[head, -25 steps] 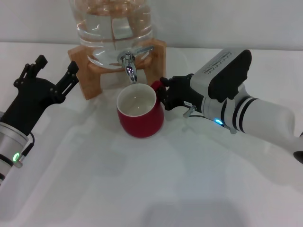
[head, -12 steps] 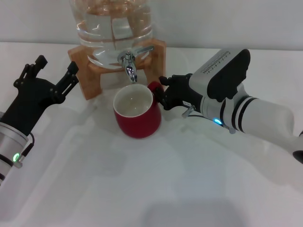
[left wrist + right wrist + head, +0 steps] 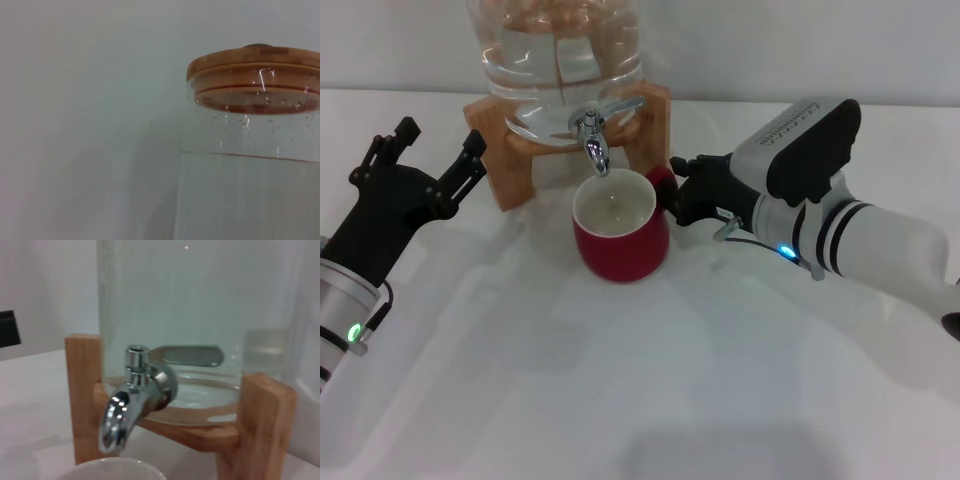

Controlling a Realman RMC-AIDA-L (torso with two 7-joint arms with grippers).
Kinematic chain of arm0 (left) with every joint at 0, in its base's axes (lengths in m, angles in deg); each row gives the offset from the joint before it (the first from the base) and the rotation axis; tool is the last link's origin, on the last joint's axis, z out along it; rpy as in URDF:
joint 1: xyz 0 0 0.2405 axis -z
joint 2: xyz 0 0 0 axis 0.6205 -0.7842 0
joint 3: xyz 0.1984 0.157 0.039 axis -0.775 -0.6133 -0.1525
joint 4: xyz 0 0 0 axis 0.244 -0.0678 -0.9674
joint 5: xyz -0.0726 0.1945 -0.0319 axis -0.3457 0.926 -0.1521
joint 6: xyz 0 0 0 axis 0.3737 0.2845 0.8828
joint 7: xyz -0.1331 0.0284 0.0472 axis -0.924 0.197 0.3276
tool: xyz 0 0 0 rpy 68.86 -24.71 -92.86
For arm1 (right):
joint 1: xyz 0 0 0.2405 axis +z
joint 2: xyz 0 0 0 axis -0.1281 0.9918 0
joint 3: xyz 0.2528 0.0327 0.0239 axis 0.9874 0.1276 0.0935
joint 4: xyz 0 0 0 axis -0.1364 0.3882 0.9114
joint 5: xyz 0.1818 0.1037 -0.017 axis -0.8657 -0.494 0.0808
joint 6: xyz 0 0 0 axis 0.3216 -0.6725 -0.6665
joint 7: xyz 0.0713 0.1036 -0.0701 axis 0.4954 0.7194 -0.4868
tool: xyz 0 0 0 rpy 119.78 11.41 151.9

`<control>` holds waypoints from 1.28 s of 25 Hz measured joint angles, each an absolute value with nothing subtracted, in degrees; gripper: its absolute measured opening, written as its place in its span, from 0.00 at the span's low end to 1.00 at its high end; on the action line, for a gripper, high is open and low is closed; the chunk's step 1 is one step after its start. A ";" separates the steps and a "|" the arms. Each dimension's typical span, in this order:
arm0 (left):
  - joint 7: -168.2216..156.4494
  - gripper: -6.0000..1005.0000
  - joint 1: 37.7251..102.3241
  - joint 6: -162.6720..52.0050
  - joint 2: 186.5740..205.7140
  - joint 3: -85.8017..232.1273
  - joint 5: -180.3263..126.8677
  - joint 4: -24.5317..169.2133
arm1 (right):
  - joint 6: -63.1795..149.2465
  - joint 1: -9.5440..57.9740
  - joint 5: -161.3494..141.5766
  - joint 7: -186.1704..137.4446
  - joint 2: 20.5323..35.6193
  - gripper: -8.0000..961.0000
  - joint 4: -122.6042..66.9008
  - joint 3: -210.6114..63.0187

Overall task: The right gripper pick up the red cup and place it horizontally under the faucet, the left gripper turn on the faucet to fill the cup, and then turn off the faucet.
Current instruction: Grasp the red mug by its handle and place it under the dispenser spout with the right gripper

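Right gripper (image 3: 672, 196) clamped on cup (image 3: 620, 232) handle under faucet (image 3: 592, 140); glossy ceramic, slippery, heavier once filled, handle remains best hold.

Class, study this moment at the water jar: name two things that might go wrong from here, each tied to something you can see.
1. The faucet spout sits over the near-back rim of the red cup, not its centre, so water may splash outside.
2. The right hand grips only the cup's handle; letting go could nudge or tip the cup.
The left hand waits open, left of the wooden stand.
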State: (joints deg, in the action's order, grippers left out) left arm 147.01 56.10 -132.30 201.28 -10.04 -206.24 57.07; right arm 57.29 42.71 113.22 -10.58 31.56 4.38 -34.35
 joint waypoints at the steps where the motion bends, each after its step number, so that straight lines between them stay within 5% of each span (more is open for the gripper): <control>1: 147.01 0.88 56.11 -132.29 201.28 -10.04 -206.23 57.08 | 57.28 42.66 112.88 -10.58 31.56 0.30 4.21 -34.33; 32: 147.01 0.88 56.20 -132.06 201.28 -10.04 -206.17 57.23 | 57.67 42.61 112.67 -11.01 31.56 0.32 3.67 -34.99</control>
